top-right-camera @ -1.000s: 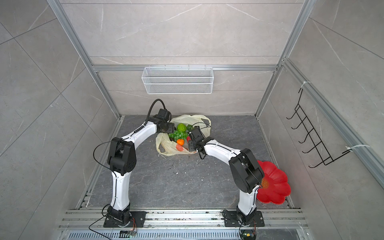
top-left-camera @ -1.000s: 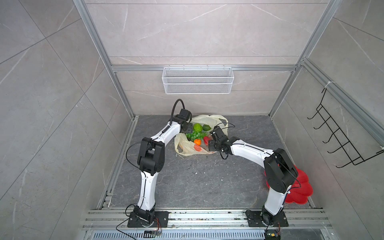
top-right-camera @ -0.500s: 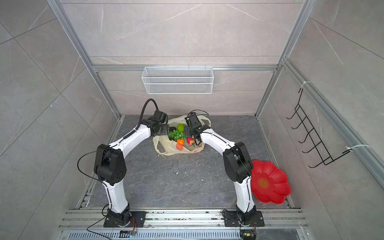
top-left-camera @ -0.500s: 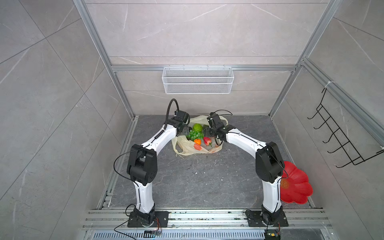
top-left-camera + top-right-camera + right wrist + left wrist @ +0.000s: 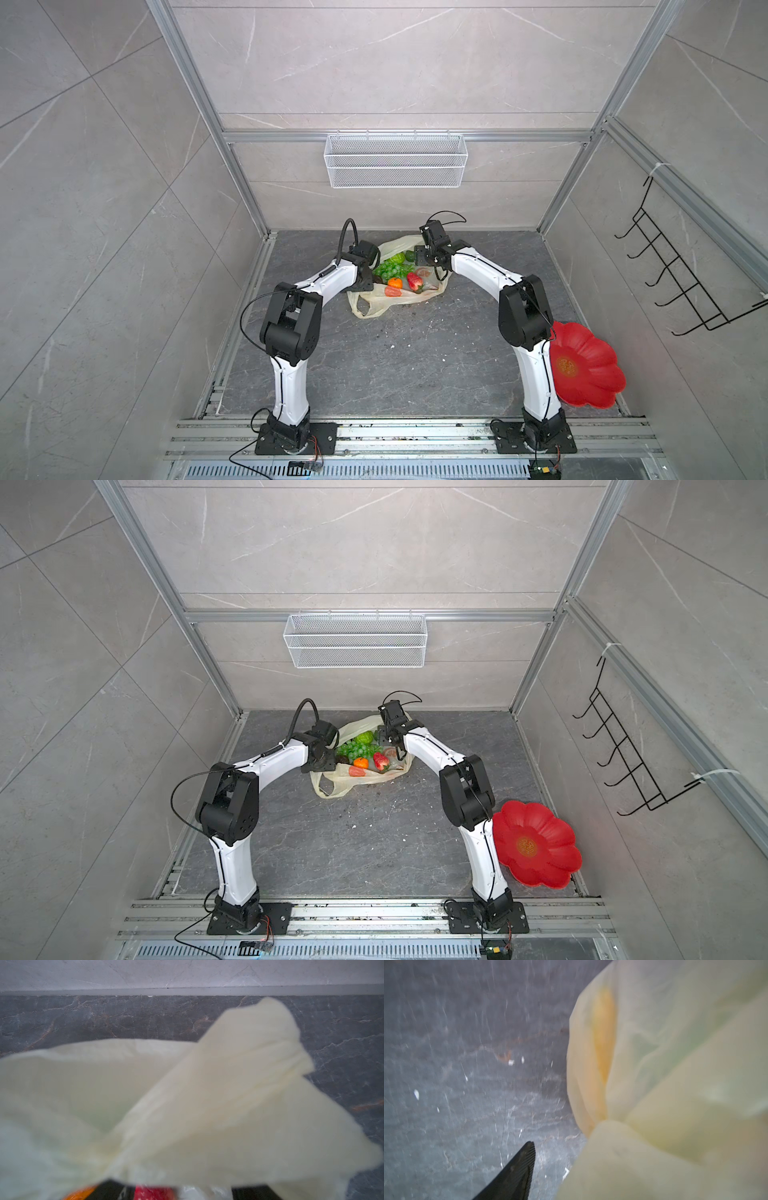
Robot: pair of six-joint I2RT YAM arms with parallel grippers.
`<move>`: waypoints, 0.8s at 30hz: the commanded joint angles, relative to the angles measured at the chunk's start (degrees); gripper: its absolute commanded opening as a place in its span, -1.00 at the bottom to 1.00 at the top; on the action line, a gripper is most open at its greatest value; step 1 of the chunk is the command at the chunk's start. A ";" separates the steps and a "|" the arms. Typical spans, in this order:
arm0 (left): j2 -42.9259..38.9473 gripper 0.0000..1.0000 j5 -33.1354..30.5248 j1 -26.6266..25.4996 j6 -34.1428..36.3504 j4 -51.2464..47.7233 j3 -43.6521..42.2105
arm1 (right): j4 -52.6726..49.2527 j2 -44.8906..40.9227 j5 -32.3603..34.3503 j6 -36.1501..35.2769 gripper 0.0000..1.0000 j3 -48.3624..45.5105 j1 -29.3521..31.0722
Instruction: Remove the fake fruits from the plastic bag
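Heap of fake fruits (green grape bunch [image 5: 388, 269], small orange [image 5: 395, 283], red strawberry [image 5: 414, 281]) inside opened thin cream-yellow translucent plastic bag [image 5: 376, 305], between arms. Grapes just beside left gripper [image 5: 365, 282]; strawberry nearer right gripper [image 5: 424, 261]. Bag film hides both jaw gaps: opening and hold cannot be told.

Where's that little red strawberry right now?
In both top views the strawberry lies in the open plastic bag, at the far centre of the scene, just right of the orange.

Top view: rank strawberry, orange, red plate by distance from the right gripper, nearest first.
1. strawberry, right beside the right gripper.
2. orange, next over, further left in view.
3. red plate, far off at the near right corner.
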 commanded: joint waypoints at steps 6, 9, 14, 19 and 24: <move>-11.40 0.20 2.11 -0.12 -0.26 4.15 -7.04 | -1.13 -4.24 -1.63 -0.92 0.42 -2.71 0.94; -13.87 0.22 4.96 -0.14 0.15 5.46 -8.71 | -1.40 -9.80 -2.64 -1.18 0.45 -6.43 2.32; -20.34 0.41 5.90 -0.23 -1.83 8.86 -15.49 | -2.19 -21.72 -1.87 1.44 0.47 -16.63 3.28; -27.78 0.59 4.69 -0.23 -2.72 13.19 -23.18 | -5.08 -34.20 6.84 4.87 0.52 -30.14 3.20; -35.18 0.65 4.32 -0.14 -1.76 21.94 -33.25 | -11.65 -43.38 15.28 11.17 0.63 -40.39 2.08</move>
